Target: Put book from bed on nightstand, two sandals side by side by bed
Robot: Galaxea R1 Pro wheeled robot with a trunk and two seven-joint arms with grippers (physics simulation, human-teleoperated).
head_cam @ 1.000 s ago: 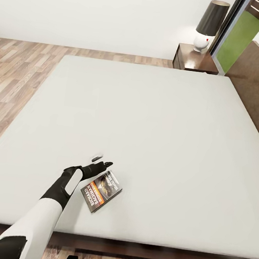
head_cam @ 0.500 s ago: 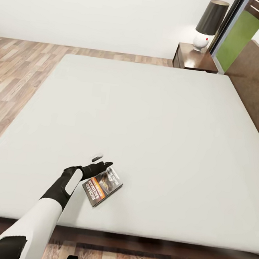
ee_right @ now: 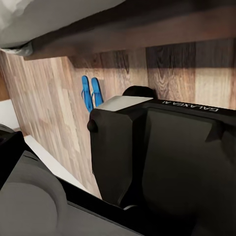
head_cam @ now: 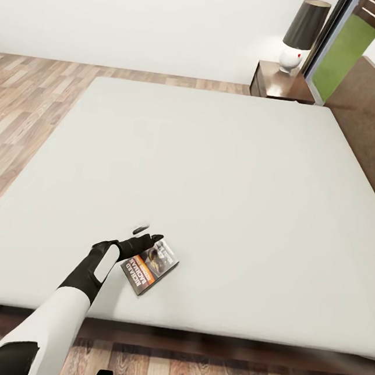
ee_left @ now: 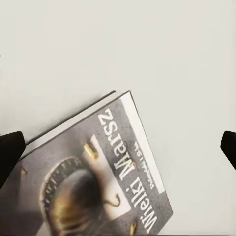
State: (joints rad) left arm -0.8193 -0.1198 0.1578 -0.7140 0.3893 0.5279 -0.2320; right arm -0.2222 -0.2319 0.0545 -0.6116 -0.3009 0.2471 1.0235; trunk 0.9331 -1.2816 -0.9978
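We see the small dark paperback book with the orange band lying flat near the closest side edge of the pale grey mattress of the bed, just to the right of our left hand, touching or nearly so. The hand is spread wide, gripping nothing; its black fingertips show at either side of the cover in the left wrist view. The book's long axis runs diagonally across the line of the fingers. The left arm is clearly the nearer one. We cannot tell the right hand's state.
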